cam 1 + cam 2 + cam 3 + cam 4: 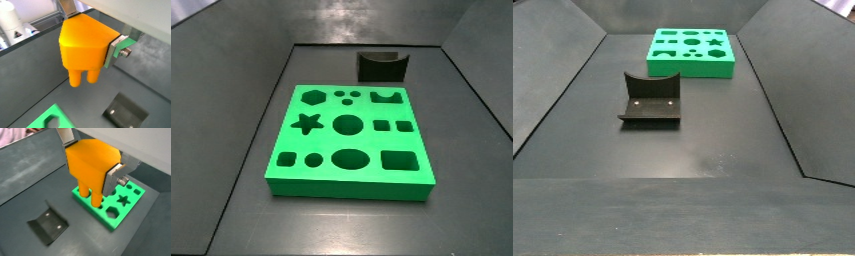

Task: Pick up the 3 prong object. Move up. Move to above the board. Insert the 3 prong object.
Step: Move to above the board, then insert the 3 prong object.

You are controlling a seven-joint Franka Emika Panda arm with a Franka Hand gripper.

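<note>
My gripper (90,31) is shut on the 3 prong object (81,47), a bright orange block with round prongs pointing down. Silver fingers (115,50) press on two opposite sides of it. It shows in both wrist views, the same grip (90,159) and block (90,170). It hangs above the floor with its prongs free. The green board (123,203) with shape cutouts lies below and beyond the prongs; only a corner (50,120) shows in a wrist view. Both side views show the board (345,140) (694,50) with open cutouts. Gripper and block are outside both side views.
The dark fixture (382,65) stands on the grey tray floor beside the board, and shows in all views (651,98) (48,225) (127,112). Sloped dark tray walls (553,100) ring the floor.
</note>
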